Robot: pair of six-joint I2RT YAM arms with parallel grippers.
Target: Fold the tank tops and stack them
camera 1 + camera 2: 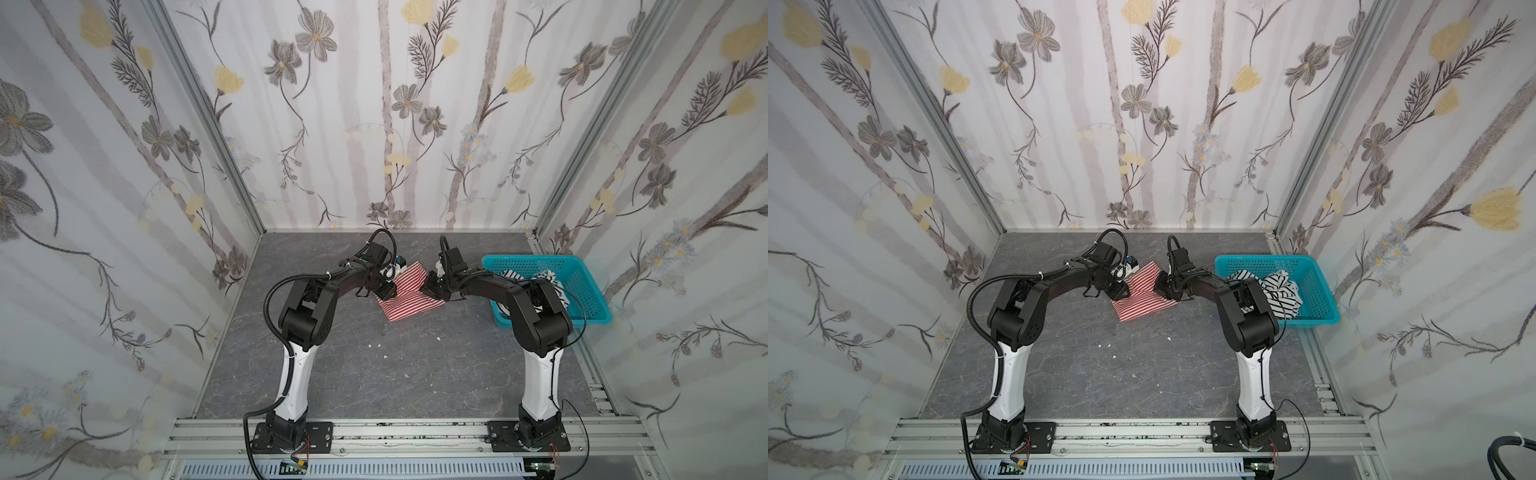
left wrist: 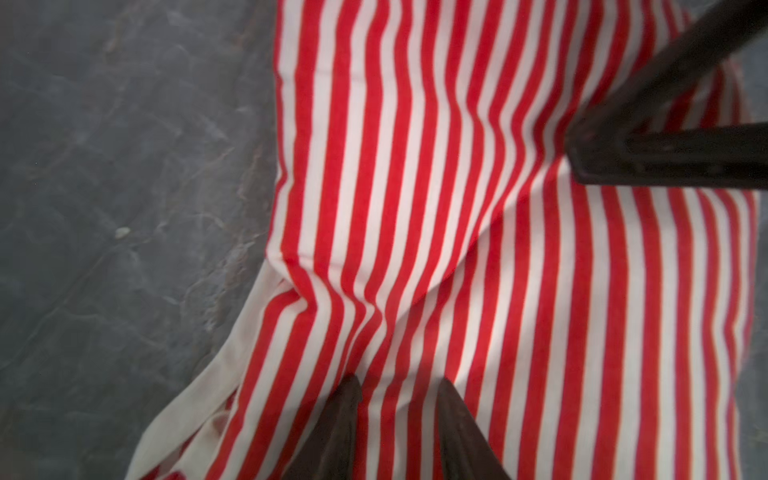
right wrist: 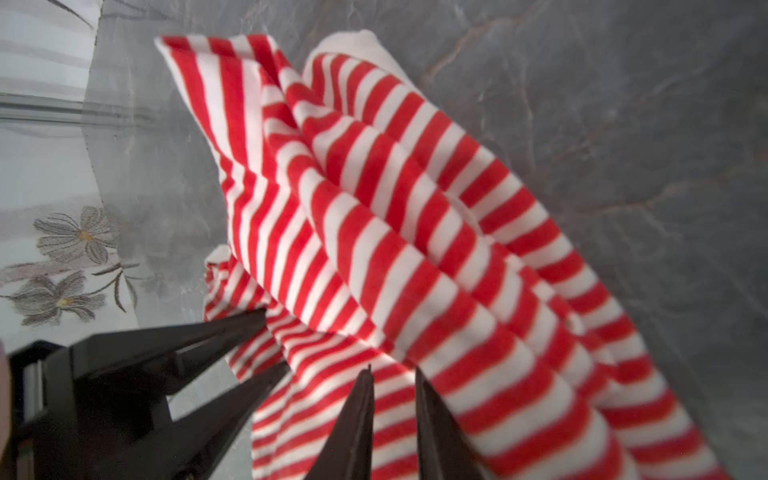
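The red-and-white striped tank top [image 1: 409, 301] [image 1: 1144, 301] lies rumpled on the grey table between the two arms, toward the back. My left gripper [image 1: 390, 294] [image 2: 399, 390] is partly open over its fabric, and creases run into the narrow gap between the fingers. From the other side my right gripper [image 1: 429, 286] [image 3: 392, 374] is shut on a raised fold of the same top [image 3: 395, 228]. The black-and-white striped tank top [image 1: 1281, 291] sits crumpled in the basket, partly hidden by my right arm.
The turquoise mesh basket [image 1: 528, 261] [image 1: 1320, 291] stands at the right back, against the wall. Small white scraps [image 1: 384, 357] lie on the grey marbled table [image 1: 415, 374]. Flowered walls close three sides, and an aluminium rail [image 1: 415, 432] runs along the front.
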